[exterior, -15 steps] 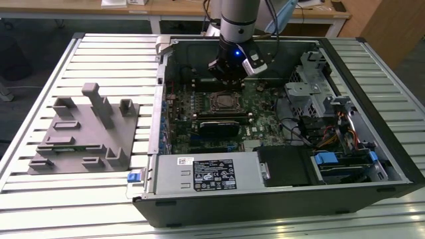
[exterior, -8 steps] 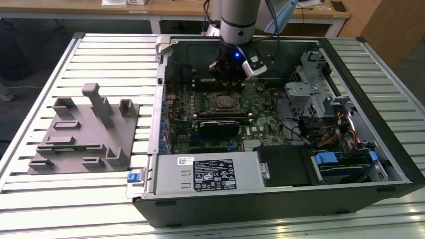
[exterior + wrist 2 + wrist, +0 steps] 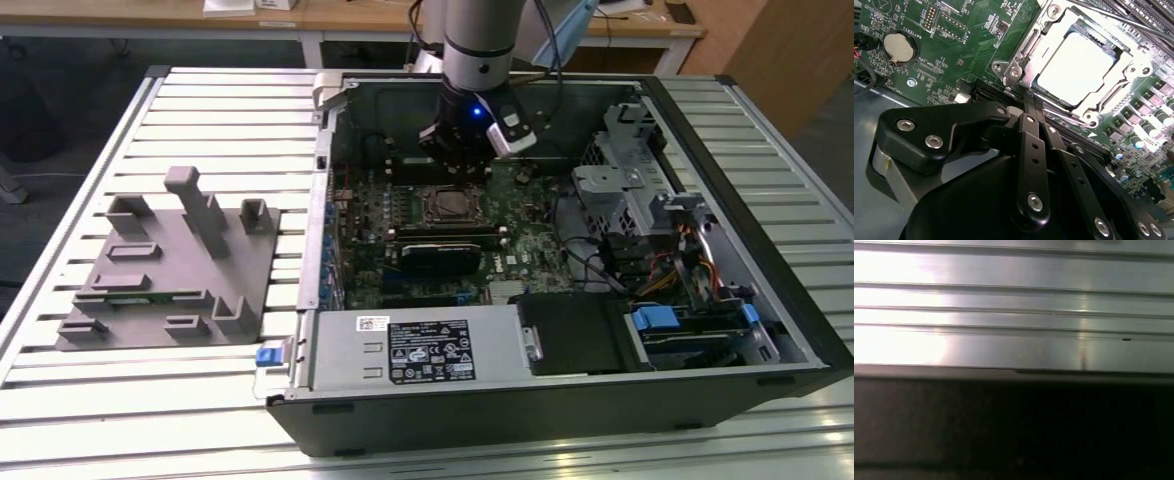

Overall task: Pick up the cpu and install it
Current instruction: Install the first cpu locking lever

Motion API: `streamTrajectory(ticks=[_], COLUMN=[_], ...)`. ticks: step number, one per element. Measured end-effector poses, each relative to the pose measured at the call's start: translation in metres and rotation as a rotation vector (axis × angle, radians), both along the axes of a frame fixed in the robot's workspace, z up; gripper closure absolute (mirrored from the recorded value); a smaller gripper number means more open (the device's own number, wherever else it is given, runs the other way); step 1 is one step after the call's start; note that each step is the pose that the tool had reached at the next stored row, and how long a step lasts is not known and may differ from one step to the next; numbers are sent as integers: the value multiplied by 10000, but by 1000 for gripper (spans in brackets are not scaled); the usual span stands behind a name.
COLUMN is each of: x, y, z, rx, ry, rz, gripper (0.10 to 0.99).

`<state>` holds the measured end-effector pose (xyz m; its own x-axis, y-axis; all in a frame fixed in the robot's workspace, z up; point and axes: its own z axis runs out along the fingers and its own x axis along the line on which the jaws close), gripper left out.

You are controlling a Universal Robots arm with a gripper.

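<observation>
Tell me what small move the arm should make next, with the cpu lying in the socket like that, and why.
Probably lift straight up a little. In the second wrist view the cpu already lies flat inside the socket frame, and the gripper sits beside it holding nothing, so backing away should avoid bumping the chip.

Open computer case lying on the surface (image 3: 200, 110), arm reaching in from the far edge.

The case (image 3: 561, 400) takes up the surface's middle and the exterior view's right; a fixture block (image 3: 174, 270) sits beside it toward the exterior view's left. Inside, the motherboard (image 3: 400, 220) lies flat, the power-supply box (image 3: 414, 350) along the near wall, drive bays (image 3: 641, 200) to the right. The cpu (image 3: 1076, 67) sits in the socket (image 3: 1024, 50), the gripper (image 3: 461, 155) just behind it.
</observation>
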<state>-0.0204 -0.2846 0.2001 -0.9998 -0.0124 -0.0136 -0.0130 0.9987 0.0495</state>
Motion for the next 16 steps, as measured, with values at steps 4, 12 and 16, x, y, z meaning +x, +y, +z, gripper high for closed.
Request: streamTrajectory(ticks=[4,12,16], x=[1,3,4], y=[0,-1,0], z=[17,31,33], rx=[1,-4,-1], ry=[-1,2,-2], rz=[0,0,0], gripper=[980,980,980])
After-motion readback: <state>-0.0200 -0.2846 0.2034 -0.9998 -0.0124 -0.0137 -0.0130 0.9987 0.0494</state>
